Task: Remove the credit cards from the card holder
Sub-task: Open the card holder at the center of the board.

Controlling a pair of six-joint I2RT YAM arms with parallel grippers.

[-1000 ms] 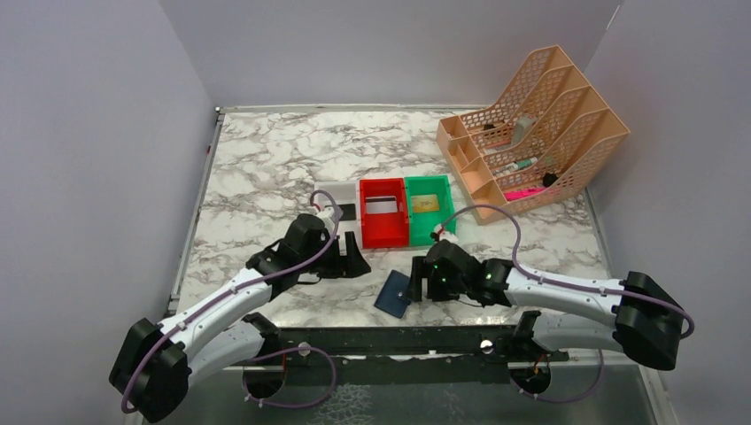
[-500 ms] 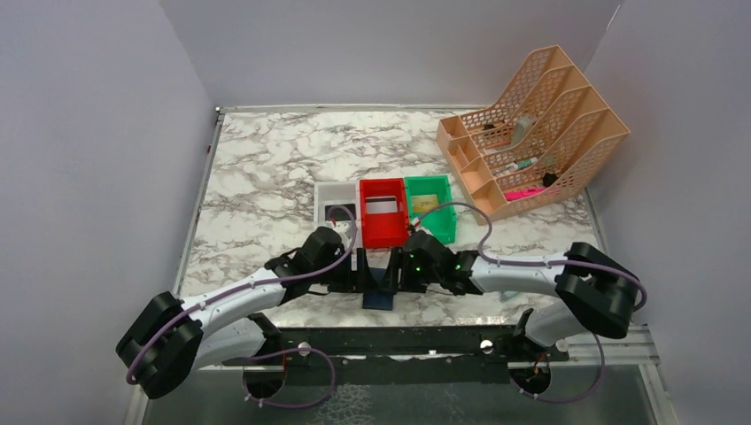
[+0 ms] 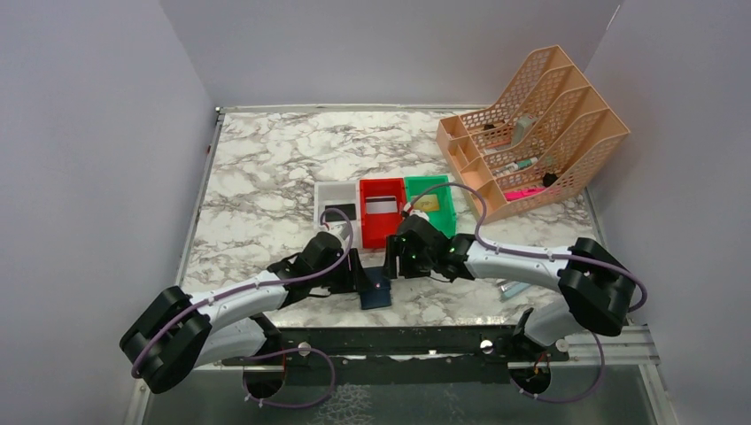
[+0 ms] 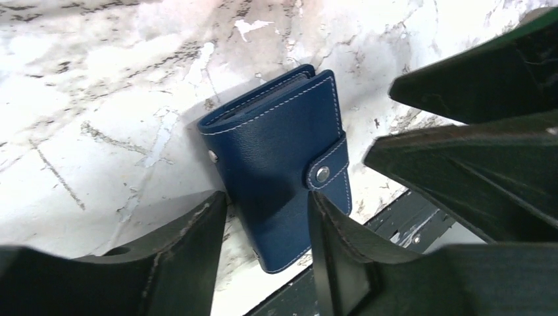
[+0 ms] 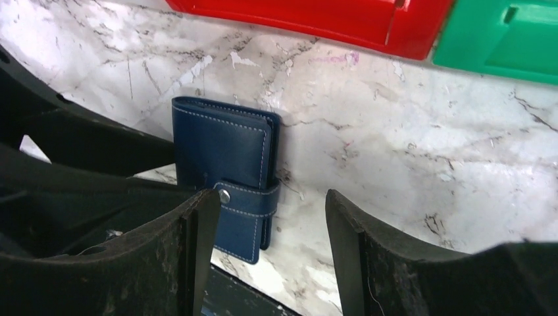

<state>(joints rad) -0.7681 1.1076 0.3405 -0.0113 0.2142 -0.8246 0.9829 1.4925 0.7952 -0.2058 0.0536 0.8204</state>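
- On the table [image 3: 266,168], a white marble pattern with grey veins; plain pale grey walls close it in on the left, back and right, and a dark rail runs along the near edge.
- Back right corner: peach mesh desk organiser [image 3: 567,133] with pens and small items in its slots.
- Mid-table, three bins in a row, touching: white bin [image 3: 329,189], red bin [image 3: 379,234], green bin [image 3: 448,221].
- One card lies in each: black card [image 3: 339,212] in the white, whitish card [image 3: 381,206] in the red, gold card [image 3: 426,204] in the green.
- Card holder [image 3: 377,293] [image 4: 279,164] [image 5: 227,164]: navy, folded shut, snap tab fastened, lying on the marble near the front rail, in front of the red bin.
- Left gripper [image 3: 356,271] [image 4: 266,217]: jaws partly spread, low over the card holder, which shows between the two fingers; the finger on the spine side sits at its edge, contact not clear. Nothing held.
- Right gripper [image 3: 395,260] [image 5: 270,217]: jaws partly spread, at the card holder on the tab side; its tab end and bare marble show between the fingers. Nothing held.
- Both grippers face each other across the card holder.
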